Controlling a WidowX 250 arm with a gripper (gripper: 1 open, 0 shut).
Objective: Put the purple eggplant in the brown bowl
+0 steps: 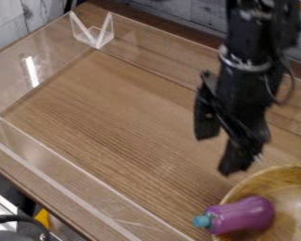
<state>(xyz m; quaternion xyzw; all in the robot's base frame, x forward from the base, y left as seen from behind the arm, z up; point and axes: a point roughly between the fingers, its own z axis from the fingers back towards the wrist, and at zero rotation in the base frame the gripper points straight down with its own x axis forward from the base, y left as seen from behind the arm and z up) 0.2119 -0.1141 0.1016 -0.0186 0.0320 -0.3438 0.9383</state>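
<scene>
The purple eggplant [241,215] lies on its side near the front right, its teal stem cap pointing left and its body resting against the near left rim of the brown bowl [281,184]. Only part of that wide tan bowl shows at the bottom right corner. My gripper [220,149] hangs from the black arm above the wooden floor, just up and left of the bowl and above the eggplant. Its two dark fingers stand apart, open, with nothing between them.
Clear plastic walls [65,193] fence the wooden table on the left, front and back. A clear folded stand [91,30] sits at the back left corner. Open wood stretches across the left and middle.
</scene>
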